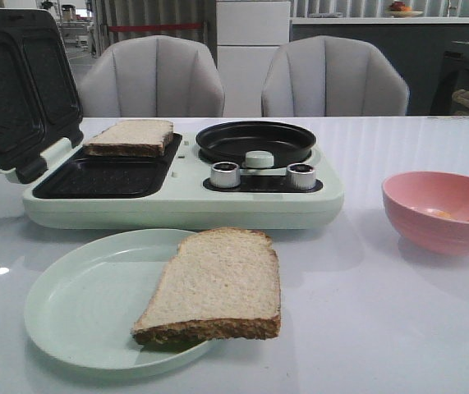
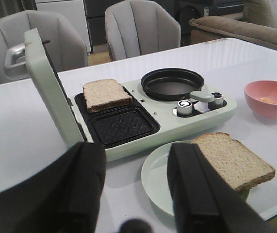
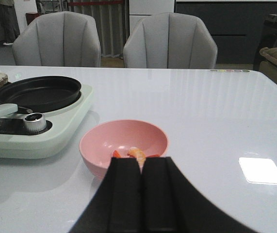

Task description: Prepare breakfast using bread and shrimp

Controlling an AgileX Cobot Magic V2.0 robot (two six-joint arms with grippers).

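Home-style dining rm: white table (image 1: 398,164), two grey upholstered chairs (image 1: 154,75), sofa (image 2: 240,26), breakfast-maker appliance (image 1: 185,193).

The white table (image 1: 398,312) carries a breakfast maker (image 1: 185,201), a plate (image 1: 78,304) and a pink bowl (image 1: 439,217).

Soft, even indoor light fills all three views, somewhat dim and cool in the front view. The glossy white table (image 3: 216,111) mirrors a bright rectangular glare patch at lower right of the right wrist view and a small spot at lower left of the front view. Shadows are faint. The near fingers (image 2: 196,194) appear dark and blurred.
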